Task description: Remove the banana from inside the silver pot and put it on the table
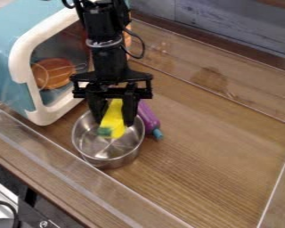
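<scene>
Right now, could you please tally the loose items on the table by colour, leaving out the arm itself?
Yellow: 1, the banana, held in the gripper with its jaws shut on it
Silver: 1, the silver pot
Purple: 1, the toy eggplant
Teal and cream: 1, the toy microwave
Orange: 1, a round item inside the microwave
Total: 5

1. The arm (103, 31) runs out of the top edge, so its upper part is unseen.
2. The banana (111, 118) has its upper end hidden between the gripper (113, 100) fingers.
3. The purple eggplant (145, 116) sits partly behind the gripper.
4. The toy microwave (26, 62) is cut off at the left edge.
5. The table (216, 134) runs past the right and bottom edges.
</scene>
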{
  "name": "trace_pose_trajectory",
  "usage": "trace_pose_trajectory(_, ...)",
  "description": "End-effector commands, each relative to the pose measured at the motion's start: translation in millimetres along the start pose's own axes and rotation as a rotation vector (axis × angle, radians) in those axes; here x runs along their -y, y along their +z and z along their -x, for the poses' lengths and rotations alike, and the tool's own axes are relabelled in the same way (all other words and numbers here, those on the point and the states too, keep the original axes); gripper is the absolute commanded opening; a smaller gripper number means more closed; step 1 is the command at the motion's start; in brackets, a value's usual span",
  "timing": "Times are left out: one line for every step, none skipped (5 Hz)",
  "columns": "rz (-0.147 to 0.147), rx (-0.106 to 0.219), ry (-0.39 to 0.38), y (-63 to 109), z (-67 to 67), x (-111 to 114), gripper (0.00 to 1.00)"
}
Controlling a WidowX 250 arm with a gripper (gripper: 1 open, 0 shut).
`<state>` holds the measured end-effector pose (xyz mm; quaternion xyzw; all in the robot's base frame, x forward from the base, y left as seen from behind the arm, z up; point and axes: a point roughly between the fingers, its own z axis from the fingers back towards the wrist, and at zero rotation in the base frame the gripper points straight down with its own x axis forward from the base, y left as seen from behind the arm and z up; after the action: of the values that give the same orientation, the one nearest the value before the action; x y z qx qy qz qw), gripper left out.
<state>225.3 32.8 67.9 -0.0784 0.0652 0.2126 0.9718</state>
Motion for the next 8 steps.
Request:
trace_pose_trajectory(0.014, 0.062, -0.02, 17.7, -4.3, 7, 0.0)
trace_pose_trajectory(0.015, 0.062, -0.022, 19.1, -3.8, 8, 0.0)
trace_pose_trajectory(0.018, 0.062, -0.02, 21.4, -4.4, 10, 0.0)
trace_pose_trajectory(0.023, 0.064, -0.019, 24.6, -5.6, 13, 0.0)
trace_pose_trajectory(0.027, 0.063, -0.019, 27.0, -6.5, 16, 0.0)
trace_pose_trajectory(0.03, 0.063, -0.018, 29.3, -7.3, 18, 0.0)
trace_pose_trajectory(0.033, 0.062, -0.016, 31.9, -8.1, 21, 0.0)
trace_pose_trajectory(0.038, 0.062, -0.013, 34.4, -9.0, 24, 0.0)
